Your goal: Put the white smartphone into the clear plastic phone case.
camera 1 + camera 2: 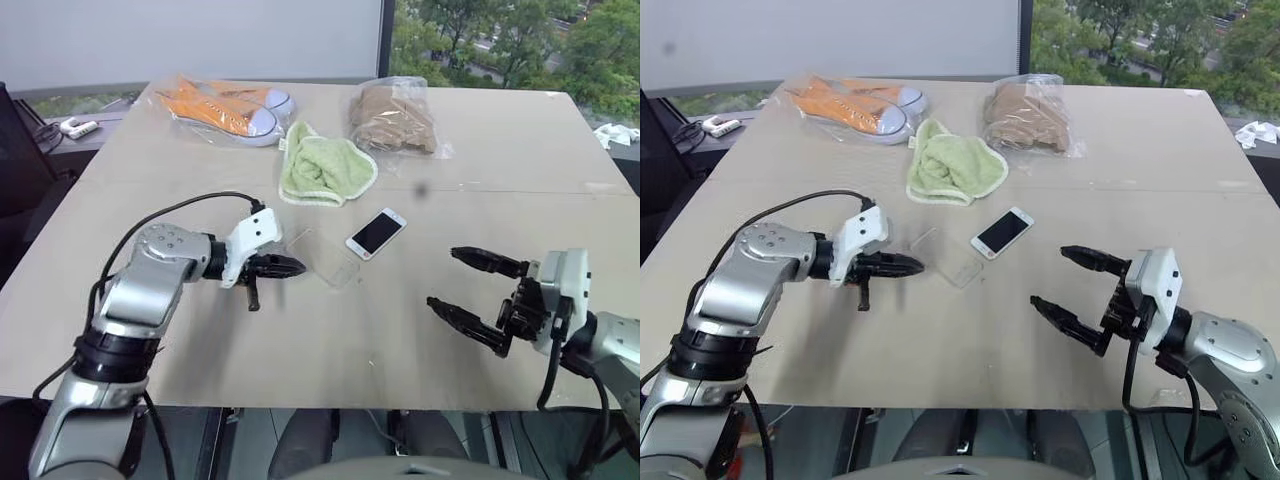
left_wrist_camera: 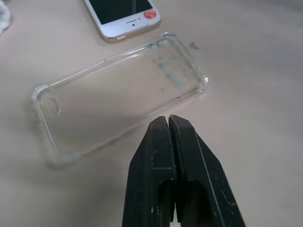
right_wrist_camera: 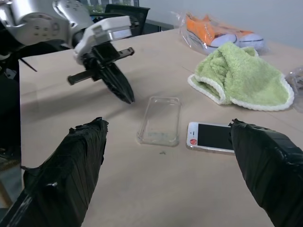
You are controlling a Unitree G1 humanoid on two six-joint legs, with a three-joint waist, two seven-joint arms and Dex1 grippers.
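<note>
- Where the table (image 1: 300, 340) lies bare between my two arms, I see open room; its near edge runs just below both grippers.
- The case (image 1: 323, 257) lies flat, hollow side up, mid-table, and the phone (image 1: 376, 232) lies screen up just beside it on the right, the two close but apart.
- My left gripper (image 1: 290, 266) has its fingers pressed together, holding nothing, with the tip just short of the case's left long edge, not touching as far as I can tell.
- My right gripper (image 1: 460, 282) stands wide apart and empty, off to the right of the phone with bare table between them.
- Behind the phone lies a green towel (image 1: 325, 168); further back sit bagged orange shoes (image 1: 225, 108) and a bagged tan item (image 1: 392, 120), all well apart from the case.
- The left wrist view shows the case's (image 2: 118, 94) raised rim, rounded corners and camera cut-out, plus a red dot on the phone's (image 2: 124, 16) white bezel, details I cannot make out in the head views.
- The right wrist view looks between its own fingers (image 3: 66, 165) and shows the left gripper (image 3: 124, 92) angled down towards the case (image 3: 160, 119), the phone (image 3: 210, 137) alongside.
</note>
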